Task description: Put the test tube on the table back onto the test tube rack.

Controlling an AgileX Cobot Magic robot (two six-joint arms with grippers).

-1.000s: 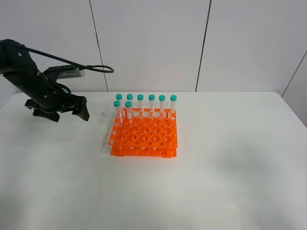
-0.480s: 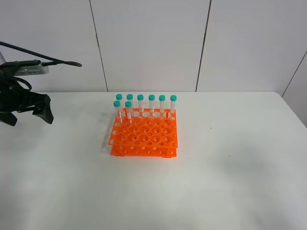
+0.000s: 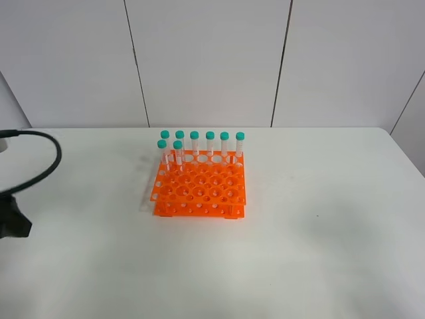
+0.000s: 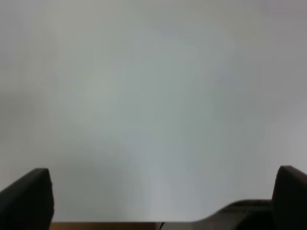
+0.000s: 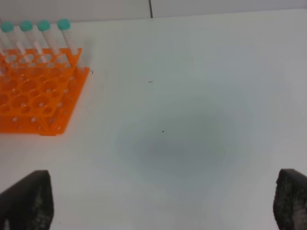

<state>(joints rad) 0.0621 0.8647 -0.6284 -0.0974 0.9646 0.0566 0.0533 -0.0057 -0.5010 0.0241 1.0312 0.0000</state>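
The orange test tube rack (image 3: 199,189) stands on the white table (image 3: 319,232), left of the middle. Several teal-capped test tubes (image 3: 210,143) stand upright in its back row, and two more stand (image 3: 177,153) in the second row at the left. No test tube lies on the table in any view. The rack's corner (image 5: 38,96) and some tubes (image 5: 64,36) show in the right wrist view. My left gripper (image 4: 160,194) is open and empty over bare table. My right gripper (image 5: 160,201) is open and empty, to the right of the rack.
A black part of the left arm (image 3: 13,224) and its cable (image 3: 46,166) show at the left edge of the exterior view. A white panelled wall (image 3: 212,60) stands behind the table.
The left arm has drawn back from beside the rack to the left and front. It has nearly left the exterior view. The rack and tubes have not moved.
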